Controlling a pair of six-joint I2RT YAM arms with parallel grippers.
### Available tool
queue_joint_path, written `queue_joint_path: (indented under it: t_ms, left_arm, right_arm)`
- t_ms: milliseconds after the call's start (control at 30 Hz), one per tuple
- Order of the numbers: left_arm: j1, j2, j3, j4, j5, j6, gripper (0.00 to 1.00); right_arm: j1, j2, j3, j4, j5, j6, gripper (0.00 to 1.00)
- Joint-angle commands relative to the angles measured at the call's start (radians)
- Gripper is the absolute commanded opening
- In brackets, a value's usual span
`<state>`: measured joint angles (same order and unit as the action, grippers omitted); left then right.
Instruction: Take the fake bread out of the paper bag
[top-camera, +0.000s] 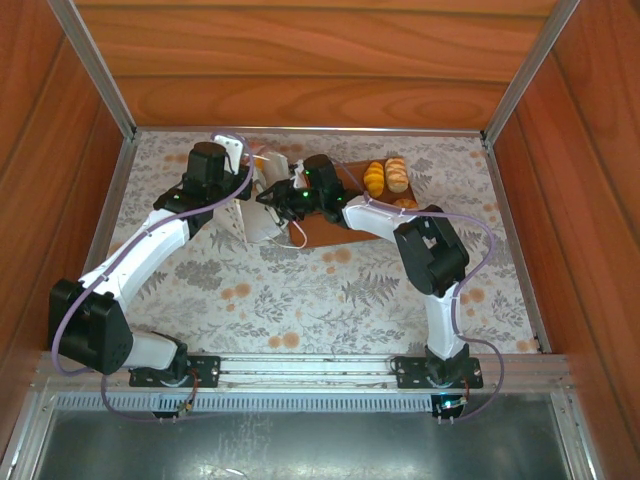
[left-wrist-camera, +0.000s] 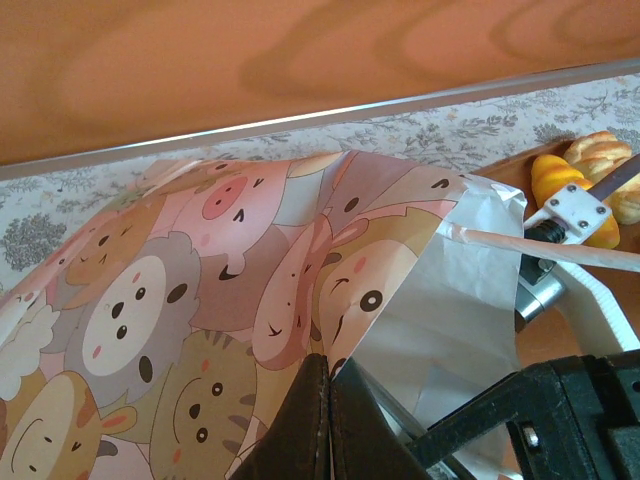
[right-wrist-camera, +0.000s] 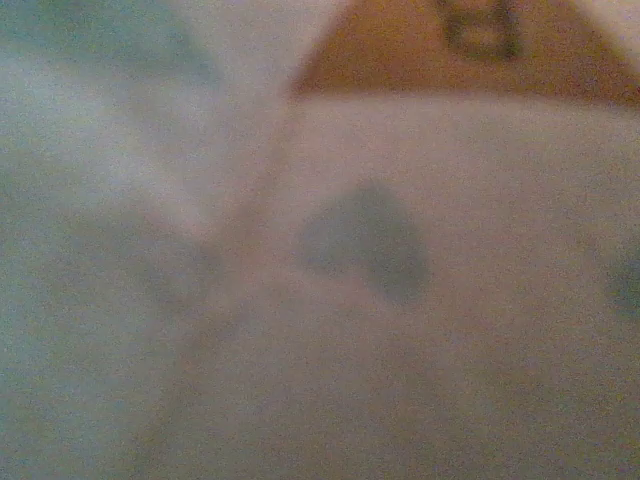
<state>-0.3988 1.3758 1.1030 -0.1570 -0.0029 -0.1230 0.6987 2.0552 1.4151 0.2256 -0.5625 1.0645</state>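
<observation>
The paper bag (left-wrist-camera: 200, 300) is white inside and printed outside with cartoon animal faces. It lies on its side left of centre (top-camera: 258, 222). My left gripper (left-wrist-camera: 330, 362) is shut on the bag's rim at the mouth. My right gripper (top-camera: 283, 200) reaches into the bag's open mouth, and its black jaws show in front of the white paper. The right wrist view is a blur of white paper very close up. Three pieces of fake bread lie outside the bag: a yellow roll (top-camera: 374, 178) (left-wrist-camera: 558, 180), a braided loaf (top-camera: 397, 174) (left-wrist-camera: 602, 152) and a third piece (top-camera: 405, 204) half under the right arm.
The outside breads rest on a flat brown board (top-camera: 335, 237) to the right of the bag's mouth. A floral cloth (top-camera: 300, 300) covers the table. Wooden walls with metal rails (top-camera: 310, 130) close in the back and sides. The right arm's elbow (top-camera: 430, 250) hangs over the table's right middle.
</observation>
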Motion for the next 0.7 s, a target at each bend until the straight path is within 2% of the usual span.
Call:
queue_joint_path:
  t_ms: [0,300,667]
  left_arm:
    - [-0.003,-0.018,-0.003,0.010,0.011,0.008,0.00]
    - [-0.003,-0.012,0.003,0.012,0.014,0.003,0.00]
    - [-0.003,-0.014,-0.002,0.010,0.003,0.007,0.00]
  right_arm:
    - [-0.008,-0.003,0.021,0.063,-0.040,0.001,0.48]
    - [-0.008,-0.013,0.016,0.063,-0.057,-0.006,0.51]
    - [-0.008,-0.033,0.016,0.025,-0.048,-0.052,0.36]
